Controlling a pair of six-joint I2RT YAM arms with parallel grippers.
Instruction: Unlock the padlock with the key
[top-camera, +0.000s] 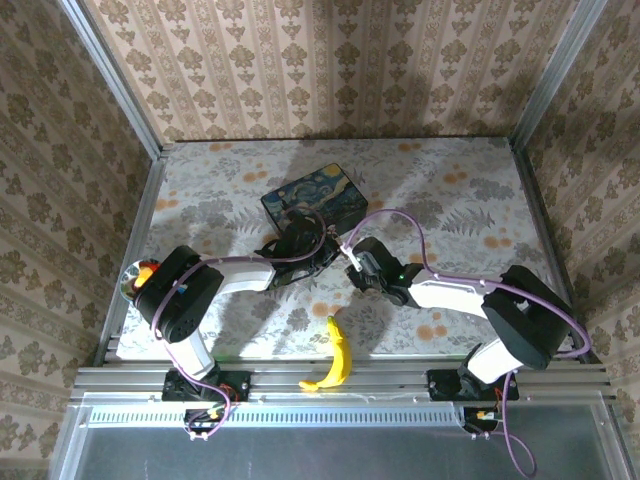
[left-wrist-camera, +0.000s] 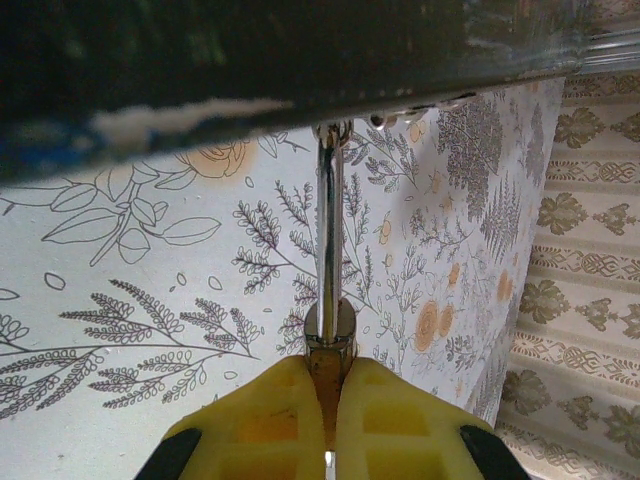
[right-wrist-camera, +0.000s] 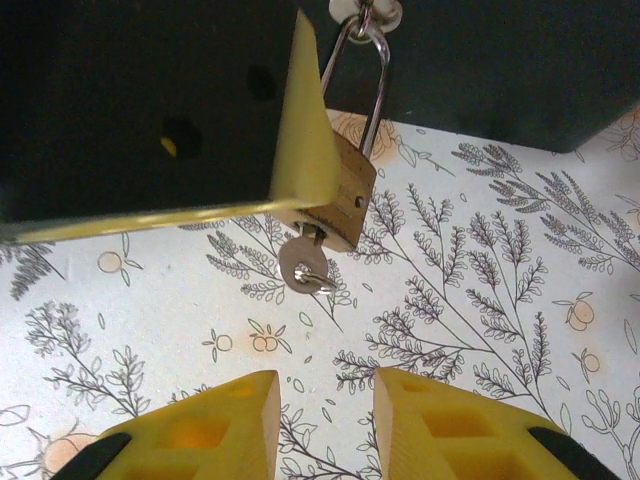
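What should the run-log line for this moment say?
left gripper: shut on padlock | key: in padlock | right gripper: open, clear of key

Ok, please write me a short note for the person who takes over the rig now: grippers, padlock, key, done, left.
Left gripper: shut on the padlock, which hangs from the box.
Right gripper: open, empty, facing the key, not touching it.
Done: key sits in the padlock.
Left: grip the key, turn it, free the shackle, which looks closed.
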